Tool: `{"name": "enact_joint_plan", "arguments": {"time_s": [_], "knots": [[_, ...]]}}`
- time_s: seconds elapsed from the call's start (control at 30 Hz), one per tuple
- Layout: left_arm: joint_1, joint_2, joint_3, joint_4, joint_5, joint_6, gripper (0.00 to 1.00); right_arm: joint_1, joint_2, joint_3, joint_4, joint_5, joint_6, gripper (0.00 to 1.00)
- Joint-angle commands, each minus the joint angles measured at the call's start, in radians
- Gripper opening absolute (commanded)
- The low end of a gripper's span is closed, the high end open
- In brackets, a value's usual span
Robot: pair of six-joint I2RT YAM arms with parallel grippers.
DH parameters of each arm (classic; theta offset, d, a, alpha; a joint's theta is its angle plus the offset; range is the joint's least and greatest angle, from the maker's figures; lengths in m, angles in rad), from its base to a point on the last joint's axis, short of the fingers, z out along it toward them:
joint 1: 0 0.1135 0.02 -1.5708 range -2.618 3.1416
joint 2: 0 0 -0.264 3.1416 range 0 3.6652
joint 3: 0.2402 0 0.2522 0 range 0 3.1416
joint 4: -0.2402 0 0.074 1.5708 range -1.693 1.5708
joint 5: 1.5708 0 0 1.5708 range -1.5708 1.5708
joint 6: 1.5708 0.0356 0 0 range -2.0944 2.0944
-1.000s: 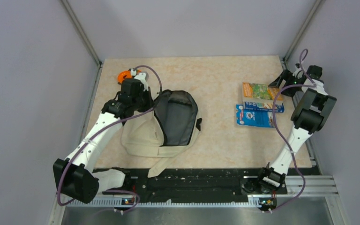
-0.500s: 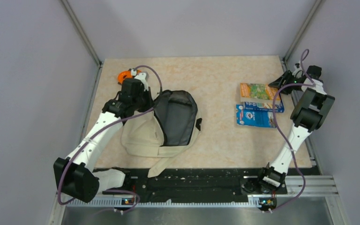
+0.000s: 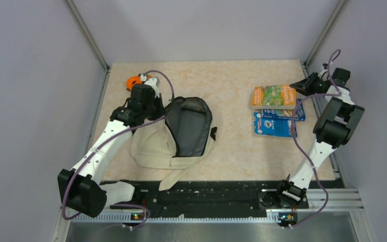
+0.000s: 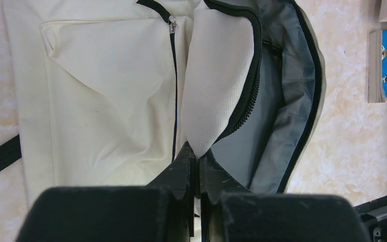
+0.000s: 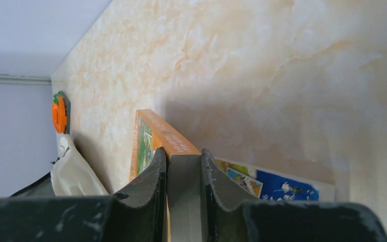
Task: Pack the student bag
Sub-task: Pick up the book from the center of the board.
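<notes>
The student bag (image 3: pixel 151 146) lies on the left half of the table (image 3: pixel 232 80), its lower end toward the arm bases and just short of the near edge; a cream strap runs off it toward that edge. It rests flat with its cream front up and its main compartment unzipped, so the grey lining (image 3: pixel 189 126) shows on the side facing the table's middle. The left gripper (image 4: pixel 195 157) sits over the bag's far left part; its jaws are clenched on the lower tip of the cream mesh flap (image 4: pixel 216 80) beside the zipper, holding that flap up from the opening; the bag thus spreads from the fingertips outward and toward the right. On the right half, well apart from the bag, a blue booklet (image 3: pixel 274 124) lies flat; just beyond it, at its far edge, is a second blue book, and an orange book (image 3: pixel 272 96) is held above that one. The right gripper (image 5: pixel 183 154) reaches in from the right wall; its fingers are closed on the orange book's right edge, the grey page block squeezed between them. Farthest back on the left, past the left wrist, a small orange round thing (image 3: pixel 133 80) sits on the table.
</notes>
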Motion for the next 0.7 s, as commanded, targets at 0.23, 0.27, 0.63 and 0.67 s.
{"name": "enact_joint_plan", "arguments": {"time_s": [0.23,0.27,0.63,0.67], "knots": [[0.006,-0.038,0.004,0.046,-0.019,0.011,0.0,0.026,-0.48,-0.327,0.356,0.048,0.208,0.0],[0.006,-0.039,0.003,0.046,-0.02,0.011,0.0,0.036,-0.531,-0.359,0.367,0.073,0.217,0.0],[0.006,-0.067,-0.001,0.051,-0.014,0.006,0.0,0.221,-0.997,-0.533,0.357,0.237,0.302,0.0],[0.005,-0.07,-0.001,0.051,-0.014,0.005,0.0,0.264,-1.024,-0.547,0.36,0.251,0.312,0.0]]}}
